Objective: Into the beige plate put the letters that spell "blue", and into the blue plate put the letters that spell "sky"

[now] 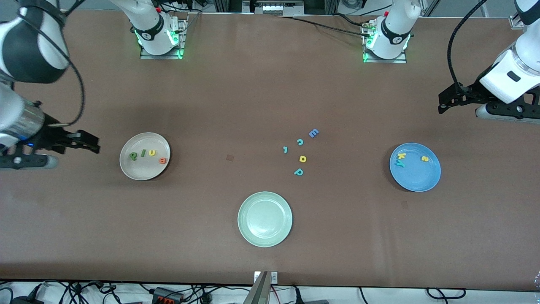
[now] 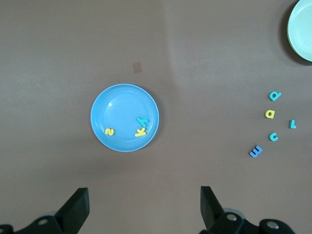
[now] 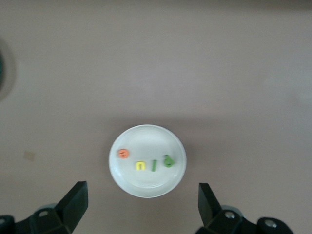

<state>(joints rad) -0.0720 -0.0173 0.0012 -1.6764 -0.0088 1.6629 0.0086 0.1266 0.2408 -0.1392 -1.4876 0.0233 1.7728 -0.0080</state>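
The beige plate (image 1: 143, 171) (image 3: 146, 185) lies toward the right arm's end of the table. In it lie a green b (image 1: 133, 156), a green l (image 1: 143, 153), a yellow u (image 1: 152, 153) and an orange e (image 1: 163, 160). The blue plate (image 1: 417, 179) (image 2: 117, 105) lies toward the left arm's end and holds a yellow k (image 1: 401, 156), a teal y (image 1: 399, 164) and a yellow s (image 1: 425, 158). My right gripper (image 1: 93, 143) (image 3: 142, 200) hangs open and empty over the table beside the beige plate. My left gripper (image 1: 441, 103) (image 2: 144, 204) hangs open and empty over the table near the blue plate.
A pale green plate (image 1: 265, 218) sits near the front edge, mid-table. Between the plates lie loose letters: a blue E (image 1: 313, 133), a teal c (image 1: 300, 142), a small teal piece (image 1: 285, 149), a yellow a (image 1: 302, 158) and a teal p (image 1: 298, 172).
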